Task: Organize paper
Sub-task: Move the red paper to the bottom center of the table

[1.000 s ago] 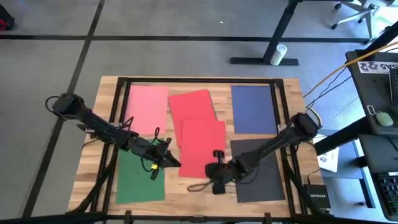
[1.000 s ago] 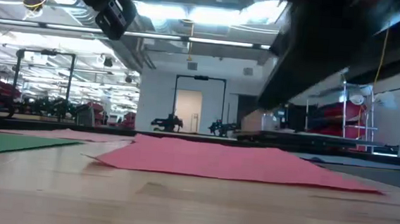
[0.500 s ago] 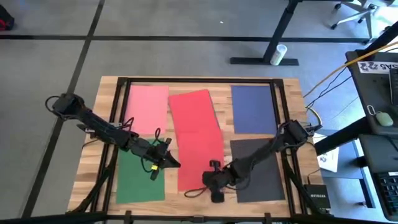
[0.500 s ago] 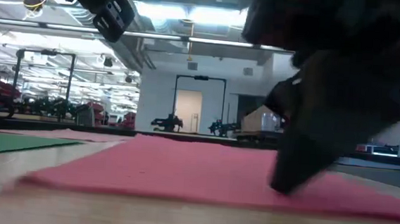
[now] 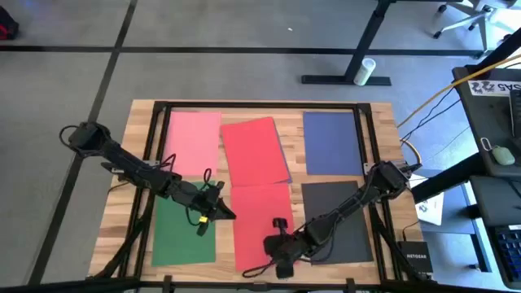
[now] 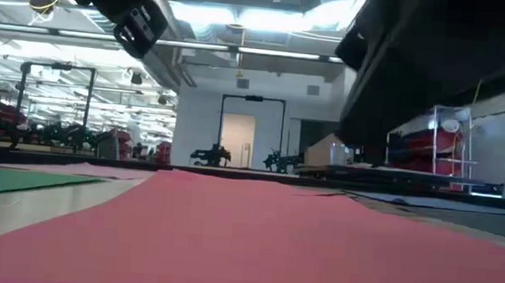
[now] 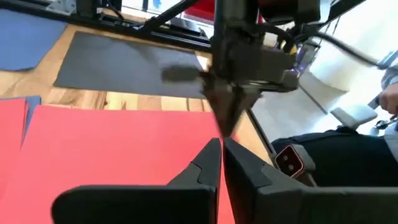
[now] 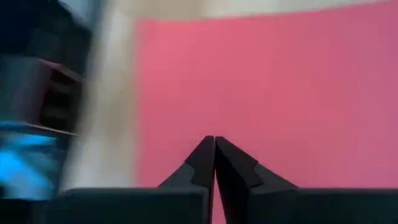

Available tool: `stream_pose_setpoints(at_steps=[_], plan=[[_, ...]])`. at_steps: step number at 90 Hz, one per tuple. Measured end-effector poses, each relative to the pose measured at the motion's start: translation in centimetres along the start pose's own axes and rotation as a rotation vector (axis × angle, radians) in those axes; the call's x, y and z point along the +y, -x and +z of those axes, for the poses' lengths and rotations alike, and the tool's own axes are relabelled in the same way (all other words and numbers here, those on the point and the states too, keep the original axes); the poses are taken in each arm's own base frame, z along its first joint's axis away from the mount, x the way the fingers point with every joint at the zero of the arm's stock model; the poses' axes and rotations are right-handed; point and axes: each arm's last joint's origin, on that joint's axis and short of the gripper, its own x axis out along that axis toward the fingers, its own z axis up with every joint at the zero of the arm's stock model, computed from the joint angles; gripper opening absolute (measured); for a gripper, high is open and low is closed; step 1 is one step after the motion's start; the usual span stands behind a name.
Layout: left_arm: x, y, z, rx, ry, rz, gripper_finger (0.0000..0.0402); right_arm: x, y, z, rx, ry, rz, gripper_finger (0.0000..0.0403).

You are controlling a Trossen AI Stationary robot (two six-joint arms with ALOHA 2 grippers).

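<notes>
So the layout's basically a grid taking shape. Leftmost, the left gripper (image 5: 218,211) hovers over the inner edge of the green sheet (image 5: 183,232), fingers pinched together with nothing between them (its own wrist view shows the two fingers touching). The pink sheet (image 5: 194,138) lies away from it toward the far side of the table (image 5: 138,155). My guess is this arm's parked there to stay out of the way, near enough to help if a sheet needs pinning.

Next over, there are two red sheets. One red sheet (image 5: 255,151) sits at the far side between the pink and the navy sheet (image 5: 332,142), a bit crooked. The near red sheet (image 5: 262,224) lies just beside the left gripper and right up against the right gripper (image 5: 281,248), between green and the dark grey sheet (image 5: 342,220).

The right gripper is low at that red sheet's near edge, fingers closed tip to tip in its wrist view, with red paper filling the view ahead. Can't tell whether it's touching the paper. Closed tips make sense for sliding thin paper flat, since you can't really pinch a sheet off wood. Its arm stretches back across the dark grey sheet.

Looks mostly sorted: the near row reads green, red, grey, and the far red sheet could use squaring up.
</notes>
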Motion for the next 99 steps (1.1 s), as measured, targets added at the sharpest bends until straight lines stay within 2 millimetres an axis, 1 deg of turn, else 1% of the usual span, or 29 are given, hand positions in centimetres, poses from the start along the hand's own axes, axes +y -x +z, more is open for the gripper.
stream_pose_setpoints(at_steps=[8, 15, 28, 44, 74, 99], plan=[[0.1, 0.0, -0.1, 0.014, 0.005, 0.005, 0.0, -0.9, -0.3, -0.8, 0.077, -0.017, -0.045, 0.0], [0.0, 0.0, -0.1, 0.012, 0.005, 0.004, 0.0, -1.1, -0.7, -1.4, 0.106, -0.035, -0.039, 0.0], [0.0, 0.0, -0.1, 0.012, 0.001, 0.004, 0.0, -0.7, -0.7, -2.2, 0.15, -0.088, -0.001, 0.0], [0.1, 0.0, -0.1, 0.015, 0.001, 0.005, 0.0, -0.1, -0.5, -2.5, 0.18, -0.141, 0.042, 0.0], [0.0, 0.0, -0.2, 0.016, 0.001, 0.005, 0.0, 0.7, -0.3, -3.0, 0.229, -0.157, 0.109, 0.0], [0.0, 0.0, -0.2, 0.018, -0.001, 0.002, 0.0, 1.4, -1.5, -3.1, 0.27, -0.167, 0.222, 0.0]])
